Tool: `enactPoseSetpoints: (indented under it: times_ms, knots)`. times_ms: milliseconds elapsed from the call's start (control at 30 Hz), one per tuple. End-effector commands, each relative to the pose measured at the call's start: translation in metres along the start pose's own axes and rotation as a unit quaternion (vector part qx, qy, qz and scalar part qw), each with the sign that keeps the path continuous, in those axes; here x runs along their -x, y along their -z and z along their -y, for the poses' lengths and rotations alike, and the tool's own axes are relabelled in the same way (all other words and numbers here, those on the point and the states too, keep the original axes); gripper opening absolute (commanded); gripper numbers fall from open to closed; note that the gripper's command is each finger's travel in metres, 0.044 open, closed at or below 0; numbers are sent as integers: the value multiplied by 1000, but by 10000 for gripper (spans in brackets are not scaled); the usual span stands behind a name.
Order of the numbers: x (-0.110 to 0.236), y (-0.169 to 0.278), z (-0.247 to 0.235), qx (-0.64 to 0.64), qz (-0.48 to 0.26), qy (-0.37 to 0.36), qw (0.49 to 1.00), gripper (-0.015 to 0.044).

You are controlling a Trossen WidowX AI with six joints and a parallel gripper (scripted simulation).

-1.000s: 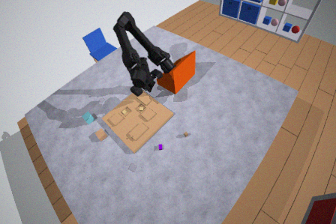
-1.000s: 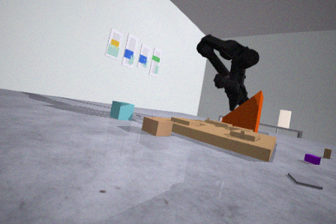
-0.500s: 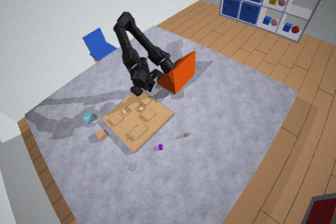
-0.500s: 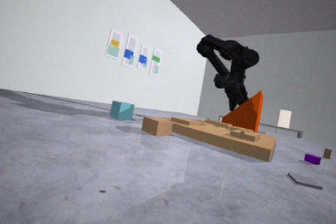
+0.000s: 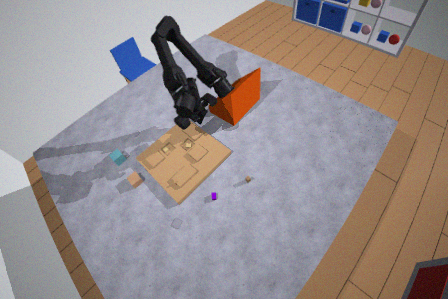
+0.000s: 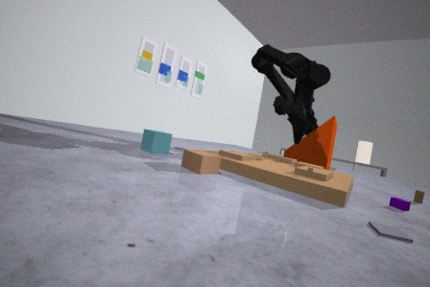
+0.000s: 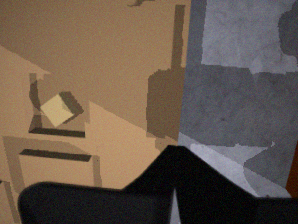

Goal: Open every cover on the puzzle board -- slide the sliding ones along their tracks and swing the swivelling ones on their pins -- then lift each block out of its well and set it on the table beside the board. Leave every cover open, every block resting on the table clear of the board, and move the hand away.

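Observation:
The wooden puzzle board (image 5: pixel 159 175) (image 6: pixel 288 180) (image 7: pixel 125 155) lies flat. Two wells show open, with a pale yellow block (image 5: pixel 167 148) in one and another pale yellow block (image 5: pixel 188 144) in the other. A pale yellow block (image 7: pixel 56 110) sits turned in its square well in the wrist view. Wooden covers show at the left (image 5: pixel 154 159), the right (image 5: pixel 197 152) and the front (image 5: pixel 185 175) of the board. My gripper (image 6: pixel 298 141) (image 7: pixel 175 153) is shut and empty, above the board's back edge. The arm and shadow partly hide the back of the board in the top view.
An orange wedge (image 5: pixel 246 98) (image 6: pixel 319 149) stands behind the board, close to the arm. A teal cube (image 5: pixel 117 157) (image 6: pixel 156 141) and a tan cube (image 5: pixel 135 179) (image 6: pixel 201 161) lie left. A purple block (image 5: pixel 214 196) (image 6: pixel 399 203), a small brown block (image 5: pixel 248 179) and a thin grey tile (image 5: pixel 176 223) lie in front.

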State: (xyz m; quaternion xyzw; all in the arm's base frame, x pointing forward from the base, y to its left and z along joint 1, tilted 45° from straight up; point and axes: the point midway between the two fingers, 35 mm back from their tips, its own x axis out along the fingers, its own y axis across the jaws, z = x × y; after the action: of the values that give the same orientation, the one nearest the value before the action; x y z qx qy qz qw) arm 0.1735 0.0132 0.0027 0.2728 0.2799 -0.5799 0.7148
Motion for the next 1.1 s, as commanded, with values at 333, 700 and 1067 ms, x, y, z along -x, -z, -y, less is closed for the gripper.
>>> enactPoseSetpoints:
  times_ms: [333, 700, 1067]
  knots:
    - [-15, 1, 2, 4, 1, 3, 1000, 0]
    - [-26, 1, 3, 4, 1, 3, 1000, 0]
    - [-37, 0, 3, 4, 1, 3, 1000, 0]
